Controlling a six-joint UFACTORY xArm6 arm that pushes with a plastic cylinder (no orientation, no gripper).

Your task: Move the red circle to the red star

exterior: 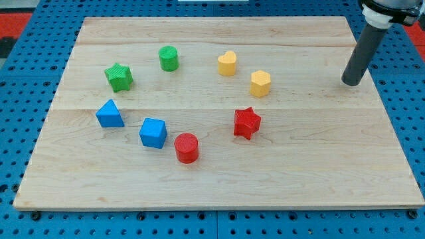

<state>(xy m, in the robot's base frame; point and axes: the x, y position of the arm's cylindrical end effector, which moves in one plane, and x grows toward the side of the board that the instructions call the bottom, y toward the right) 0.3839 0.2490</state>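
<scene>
The red circle point(186, 147) lies at lower centre of the worktop point(312, 166), with the red star point(246, 122) near, up and to its right. My tip point(351, 82) is seen far off at upper right, clear of all blocks. No pincer is fitted, so no pincer state can be told. The circle is best approached from its lower left, past the blue cube point(153, 132), and pushed gently along the line to the star.

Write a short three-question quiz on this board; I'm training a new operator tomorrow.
1. True or false: my tip touches the red circle.
2. Which block is nearest the red circle? A) blue cube B) green star C) yellow heart
3. Fill in: the red star lies toward the view's ____ of the red circle.

Key: 1 false, my tip stands far off at the view's upper right; 2 A; 3 right.
</scene>
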